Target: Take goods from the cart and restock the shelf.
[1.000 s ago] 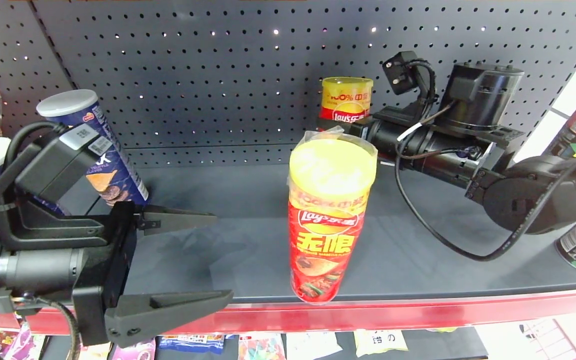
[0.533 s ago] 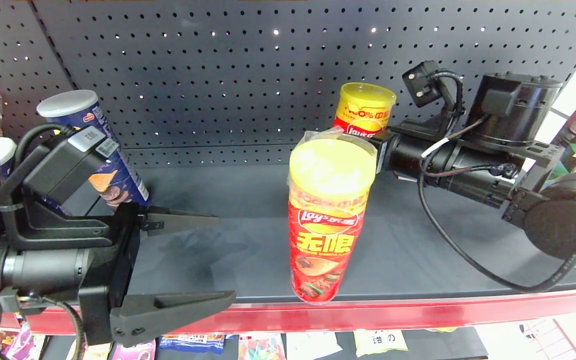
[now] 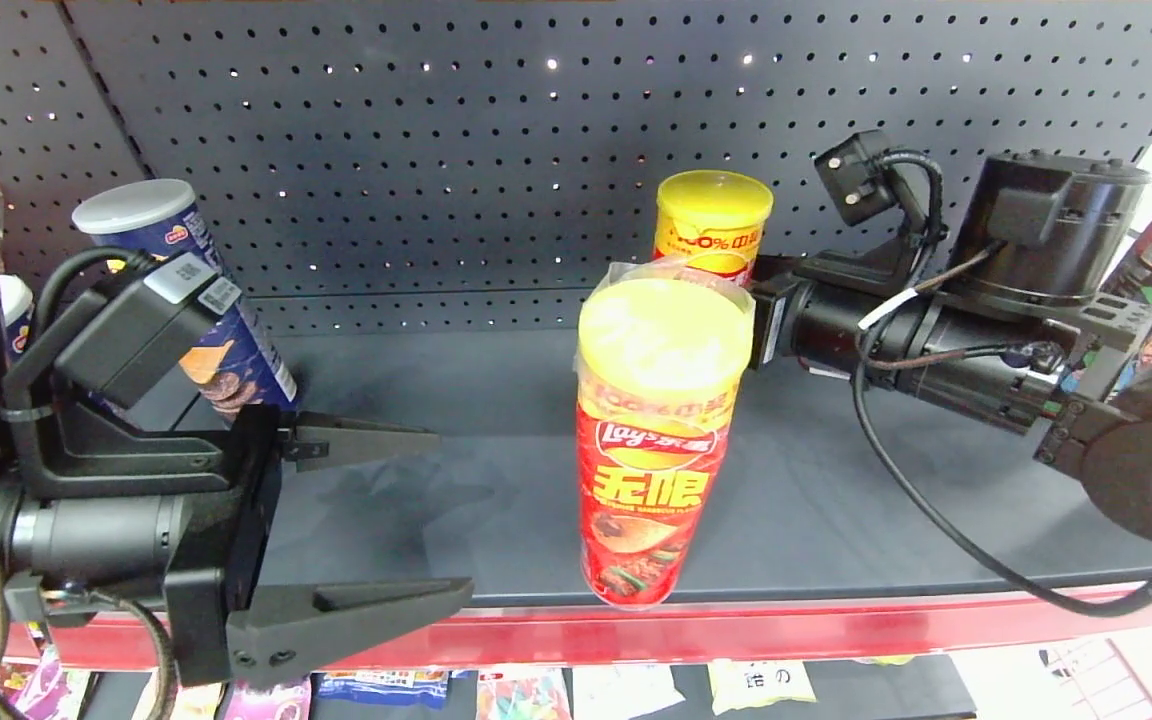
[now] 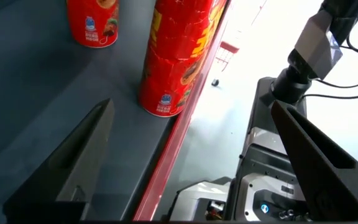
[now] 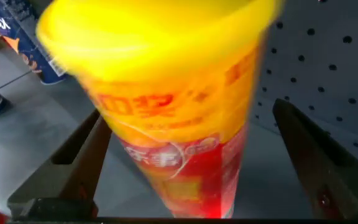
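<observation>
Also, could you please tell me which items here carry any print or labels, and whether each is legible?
Front red can: a logo and two large yellow characters, legible; the smaller lines are blurred.
Rear can: a percentage and characters under the yellow lid, partly hidden by the front can.
Blue can: white letters, mostly covered.
Stickers on the left wrist camera: codes, too small to read.

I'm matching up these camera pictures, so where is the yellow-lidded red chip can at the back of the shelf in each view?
Head view: the yellow-lidded red chip can, upper centre, behind the front red can.
Left wrist view: its base, deeper in than that front can.
Right wrist view: close up between the right gripper's jaws.
Shared landmark: dark grey shelf board.
</observation>
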Available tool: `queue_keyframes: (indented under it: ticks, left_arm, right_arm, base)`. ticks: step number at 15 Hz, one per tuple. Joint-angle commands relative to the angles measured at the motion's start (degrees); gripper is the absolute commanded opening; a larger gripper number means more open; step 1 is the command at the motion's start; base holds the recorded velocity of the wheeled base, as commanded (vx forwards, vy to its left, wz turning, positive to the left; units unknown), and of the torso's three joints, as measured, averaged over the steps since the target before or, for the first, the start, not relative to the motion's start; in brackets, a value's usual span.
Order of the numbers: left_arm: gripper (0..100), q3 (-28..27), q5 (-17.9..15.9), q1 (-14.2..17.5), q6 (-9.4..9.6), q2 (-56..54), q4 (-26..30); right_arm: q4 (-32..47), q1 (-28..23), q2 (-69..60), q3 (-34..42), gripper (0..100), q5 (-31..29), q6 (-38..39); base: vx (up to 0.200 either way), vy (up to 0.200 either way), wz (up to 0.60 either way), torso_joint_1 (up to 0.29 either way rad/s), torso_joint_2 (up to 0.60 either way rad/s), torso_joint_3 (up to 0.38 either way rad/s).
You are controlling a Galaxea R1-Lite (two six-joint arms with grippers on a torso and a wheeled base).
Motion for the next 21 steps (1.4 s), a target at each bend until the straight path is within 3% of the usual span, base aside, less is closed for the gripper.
queue_keyframes:
  ticks: [1,3,9,12,13,14,17,19,20,21]
  left_arm:
    - [100,0.0,1.2,0.0,0.0,0.5,0.0]
    - [100,-0.1,4.0,0.0,0.0,1.0,0.0]
    - [100,-0.2,6.3,-0.3,0.88,4.6,-0.1]
    - [100,-0.3,10.2,-0.6,4.13,7.3,-0.1]
    - [100,-0.3,10.2,-0.6,4.13,7.3,-0.1]
    - [100,-1.4,13.2,-3.5,4.3,8.3,0.3]
    - [100,-1.5,13.1,-5.3,4.39,10.7,-0.1]
    - [100,-1.0,13.5,-5.3,5.62,11.9,-0.4]
    - [100,-1.4,14.3,-5.3,6.85,12.5,-0.4]
    - [100,-1.8,16.1,-5.3,6.94,13.3,-0.4]
  right_arm:
    - [-0.1,0.2,-3.7,3.0,100,-0.6,0.0]
    - [-0.1,0.0,-7.5,7.1,100,-1.2,0.0]
    - [0.6,-0.4,-22.0,19.2,100,-5.9,0.1]
    - [2.2,-1.7,-27.7,26.1,100,-10.8,0.0]
    - [2.2,-1.7,-27.7,26.1,100,-10.8,0.0]
    - [10.4,-1.6,-35.2,27.1,100,-12.1,0.1]
    - [17.7,-1.7,-41.1,28.4,100,-12.1,0.1]
    - [18.1,-1.8,-42.7,29.2,100,-12.1,0.2]
    - [18.1,-1.8,-42.9,29.1,100,-12.1,1.0]
    - [18.1,-1.8,-43.0,29.2,100,-12.2,1.8]
  base:
    - [0.0,0.0,0.0,0.0,0.0,0.0]
    - [0.0,0.0,0.0,0.0,0.0,0.0]
    - [0.0,0.0,0.0,0.0,0.0,0.0]
    - [0.0,0.0,0.0,0.0,0.0,0.0]
    - [0.0,0.0,0.0,0.0,0.0,0.0]
    - [0.0,0.0,0.0,0.0,0.0,0.0]
    - [0.0,0.0,0.0,0.0,0.0,0.0]
    - [0.0,0.0,0.0,0.0,0.0,0.0]
    - [0.0,0.0,0.0,0.0,0.0,0.0]
    - [0.0,0.0,0.0,0.0,0.0,0.0]
